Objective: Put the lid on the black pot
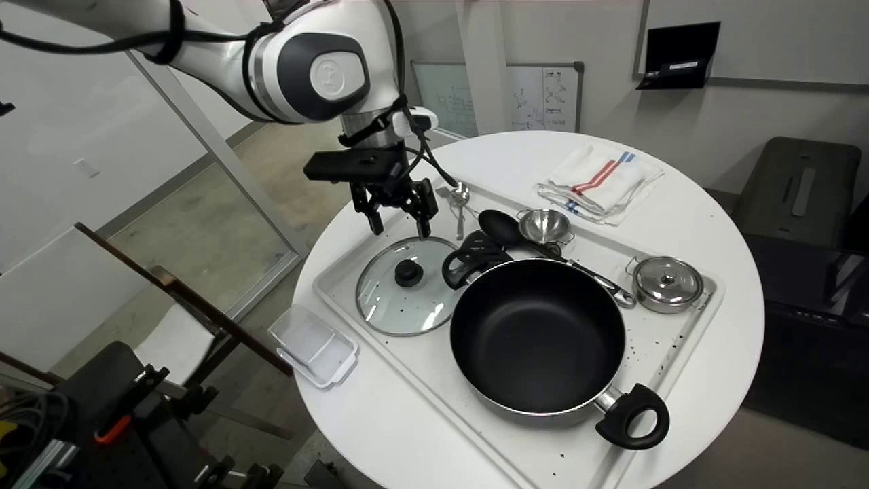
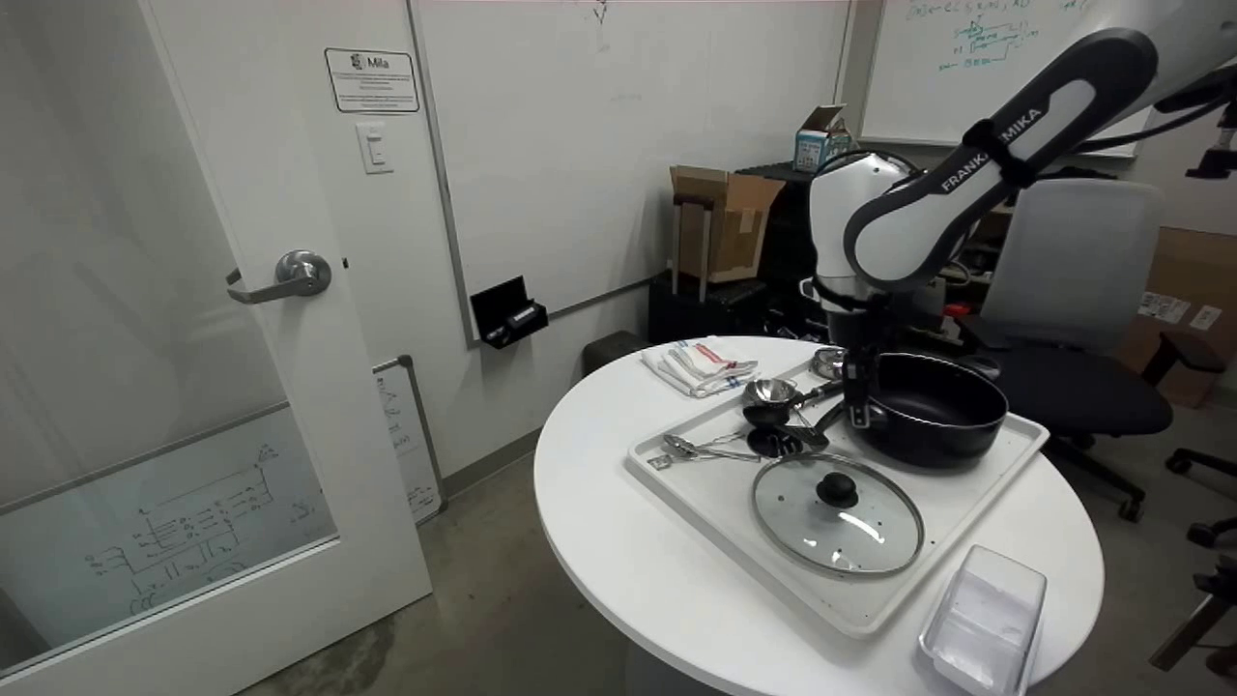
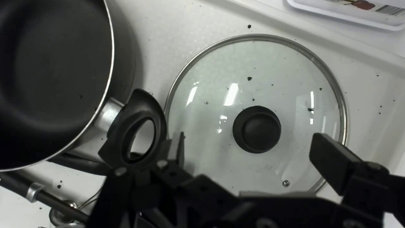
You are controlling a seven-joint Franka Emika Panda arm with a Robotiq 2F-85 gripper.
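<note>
The lid, clear glass with a metal rim and black knob, lies flat on the tray beside the pot, in both exterior views (image 1: 407, 305) (image 2: 839, 517) and the wrist view (image 3: 257, 129). The black pot (image 1: 536, 339) stands uncovered; it also shows in an exterior view (image 2: 937, 425) and at the left of the wrist view (image 3: 60, 69). One loop handle points toward the lid. My gripper (image 1: 400, 227) is open and empty above the lid. In the wrist view, its fingers (image 3: 248, 142) are wide apart, with the knob between and slightly ahead of them, not touched.
A white tray (image 1: 434, 401) holds the cookware. A black spoon (image 1: 501, 227), small strainer (image 1: 545, 225) and small lidded silver pot (image 1: 669, 282) lie behind the pot. A folded towel (image 1: 601, 180) is at the back. A clear plastic container (image 1: 319, 350) sits at the table edge.
</note>
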